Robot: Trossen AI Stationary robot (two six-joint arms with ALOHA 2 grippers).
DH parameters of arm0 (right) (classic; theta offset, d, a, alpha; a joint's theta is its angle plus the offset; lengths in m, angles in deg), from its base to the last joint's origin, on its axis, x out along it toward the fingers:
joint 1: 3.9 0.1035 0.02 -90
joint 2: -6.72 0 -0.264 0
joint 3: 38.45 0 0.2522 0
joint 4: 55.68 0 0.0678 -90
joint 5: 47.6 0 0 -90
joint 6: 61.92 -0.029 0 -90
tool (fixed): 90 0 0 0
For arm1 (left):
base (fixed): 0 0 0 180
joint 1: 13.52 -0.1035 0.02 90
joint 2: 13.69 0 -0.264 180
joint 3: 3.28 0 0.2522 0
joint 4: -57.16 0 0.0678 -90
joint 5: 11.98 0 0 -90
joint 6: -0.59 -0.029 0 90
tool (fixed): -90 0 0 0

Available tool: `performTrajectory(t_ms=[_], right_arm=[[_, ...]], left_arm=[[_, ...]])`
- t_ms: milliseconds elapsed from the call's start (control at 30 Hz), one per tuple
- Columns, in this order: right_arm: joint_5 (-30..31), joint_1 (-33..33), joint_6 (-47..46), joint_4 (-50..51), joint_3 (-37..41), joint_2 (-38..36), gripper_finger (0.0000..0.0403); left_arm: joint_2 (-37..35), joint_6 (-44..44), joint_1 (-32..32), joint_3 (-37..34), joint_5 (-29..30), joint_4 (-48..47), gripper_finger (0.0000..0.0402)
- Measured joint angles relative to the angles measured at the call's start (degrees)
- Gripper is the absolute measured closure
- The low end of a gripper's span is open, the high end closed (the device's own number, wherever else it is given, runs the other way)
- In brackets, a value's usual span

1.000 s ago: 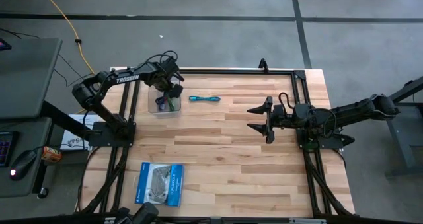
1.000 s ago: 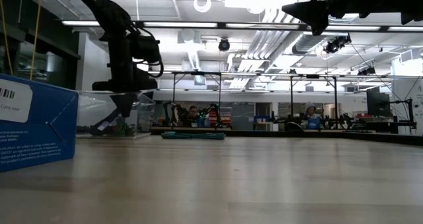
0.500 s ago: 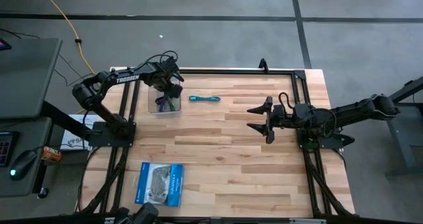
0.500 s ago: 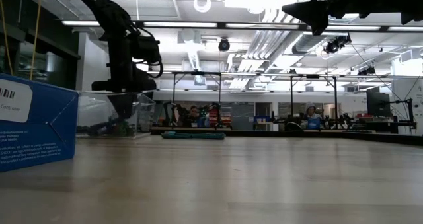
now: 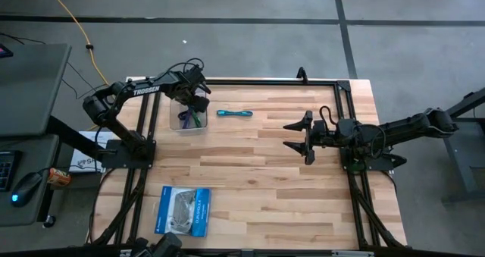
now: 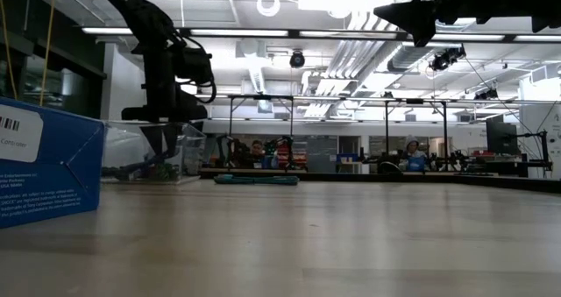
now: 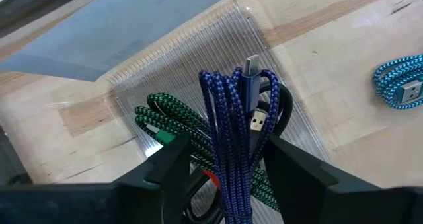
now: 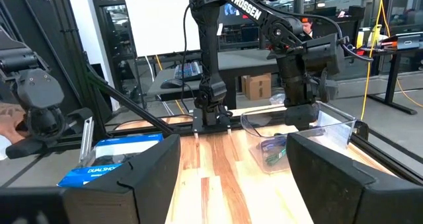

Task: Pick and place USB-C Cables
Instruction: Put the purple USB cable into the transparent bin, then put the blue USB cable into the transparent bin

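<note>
A light wooden table point(image 5: 250, 181) fills the middle of the high view, framed by black rails. In its lower left lies a blue-and-white flat packet point(image 5: 183, 210), which stands large at the left edge of the low view. In the upper left of the table sits a clear plastic bin point(image 5: 189, 117) with ribbed walls. The left gripper point(image 7: 221, 161) hangs over this bin, its fingers opening around the purple cable point(image 7: 231, 128), a folded braided bundle whose metal plug points up between them. Under it, inside the bin, lies the green cable point(image 7: 173, 123), with a red and black bit showing low between the fingers. The teal-blue cable point(image 5: 234, 114) lies on the bare wood just to the right of the bin, near the table's upper edge; in the left wrist view it shows at the right edge of the frame. The right gripper point(image 5: 298, 137) hovers well apart in the right half of the table, fingers spread wide and holding nothing.
</note>
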Motion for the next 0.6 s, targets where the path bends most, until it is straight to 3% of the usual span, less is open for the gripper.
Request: performTrajectory(t_ms=[300,600], right_arm=[[0.00,0.00,0.00,0.00,0.00,0.00,0.0135],[0.00,0.00,0.00,0.00,0.00,0.00,0.0135]], left_arm=[[0.00,-1.53,-0.02,0.31,-0.50,-0.51,0.0227],[-1.80,-1.44,1.52,8.13,-0.89,-5.93,0.0227]])
